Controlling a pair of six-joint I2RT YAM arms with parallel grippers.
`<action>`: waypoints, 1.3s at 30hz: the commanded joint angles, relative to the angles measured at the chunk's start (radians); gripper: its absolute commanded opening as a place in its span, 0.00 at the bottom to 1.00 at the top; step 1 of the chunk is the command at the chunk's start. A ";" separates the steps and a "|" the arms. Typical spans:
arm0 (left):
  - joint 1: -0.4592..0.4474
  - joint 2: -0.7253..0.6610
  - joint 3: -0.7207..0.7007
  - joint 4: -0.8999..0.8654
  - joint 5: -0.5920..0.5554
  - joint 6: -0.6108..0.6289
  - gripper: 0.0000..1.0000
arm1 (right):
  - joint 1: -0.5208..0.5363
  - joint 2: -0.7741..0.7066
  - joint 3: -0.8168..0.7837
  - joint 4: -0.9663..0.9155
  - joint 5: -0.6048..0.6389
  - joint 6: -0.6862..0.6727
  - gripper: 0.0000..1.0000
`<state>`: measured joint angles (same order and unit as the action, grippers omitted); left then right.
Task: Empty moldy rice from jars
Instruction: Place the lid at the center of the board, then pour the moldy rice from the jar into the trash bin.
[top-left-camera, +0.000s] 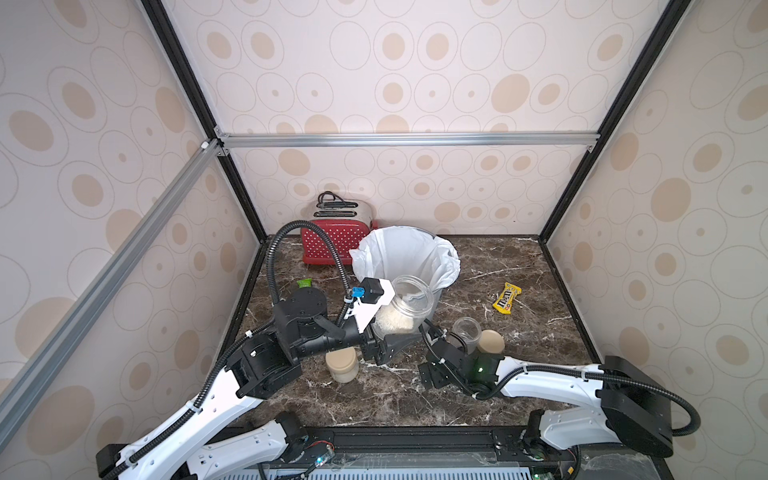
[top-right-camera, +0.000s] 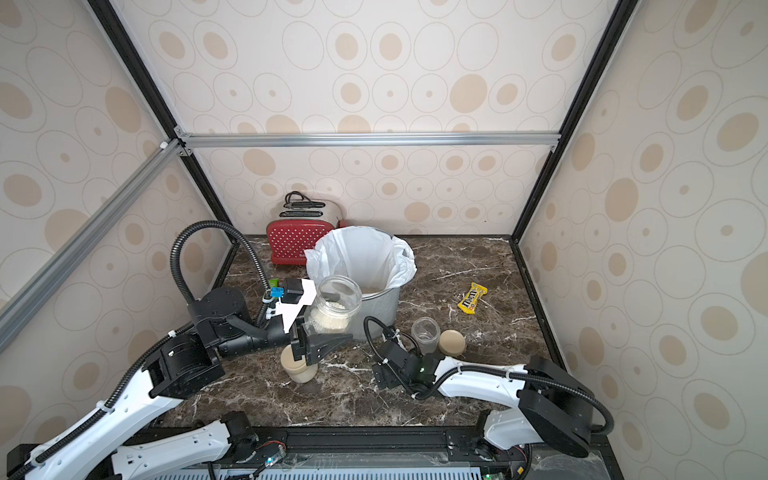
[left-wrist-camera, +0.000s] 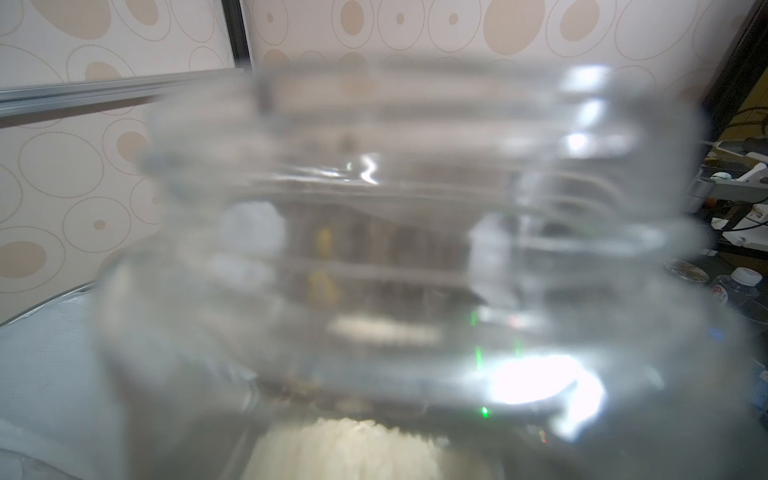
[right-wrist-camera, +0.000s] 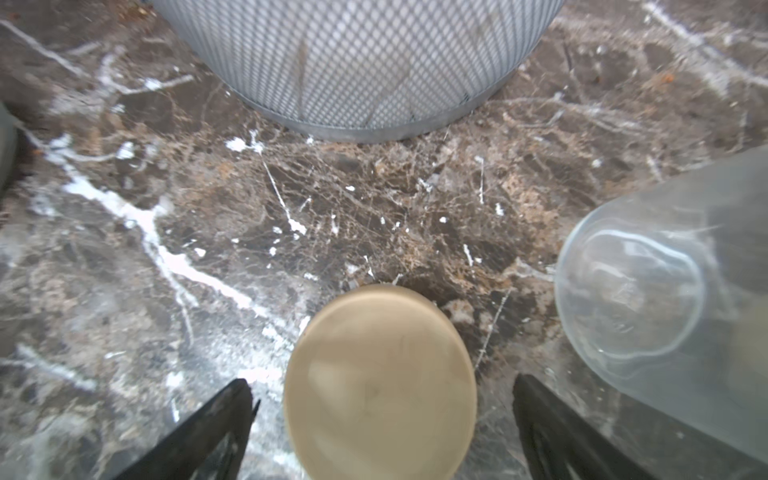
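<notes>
Pouring step in hand: open jar (top-left-camera: 405, 301) of rice (top-left-camera: 392, 321) clamped in left gripper (top-left-camera: 388, 337), raised beside the bin's (top-right-camera: 380, 307) near rim, grains inside; right gripper (right-wrist-camera: 382, 382) spread wide around a loose lid (right-wrist-camera: 374, 415) on the counter (right-wrist-camera: 208, 216). Next, likely: tipping mouth over the liner (top-left-camera: 399, 249)

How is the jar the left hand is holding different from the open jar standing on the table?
The held jar is lifted beside the bin; the table jar stands upright on the counter. The held jar is partly filled with rice; the table jar looks empty. Both are clear and lidless.
</notes>
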<state>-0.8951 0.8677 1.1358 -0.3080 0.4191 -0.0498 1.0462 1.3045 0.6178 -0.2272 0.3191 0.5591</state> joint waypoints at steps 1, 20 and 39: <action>-0.003 -0.024 0.041 0.073 -0.003 0.033 0.37 | 0.013 -0.060 0.017 -0.072 0.026 -0.013 1.00; 0.247 0.198 0.279 -0.177 0.164 0.159 0.38 | 0.020 -0.486 0.173 -0.343 -0.029 -0.090 1.00; 0.502 0.477 0.531 -0.377 0.315 0.381 0.39 | -0.317 -0.118 0.974 -0.243 -0.535 -0.619 1.00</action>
<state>-0.4034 1.3392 1.5730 -0.6327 0.6899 0.2222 0.8265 1.1362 1.4986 -0.4446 0.0517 0.0422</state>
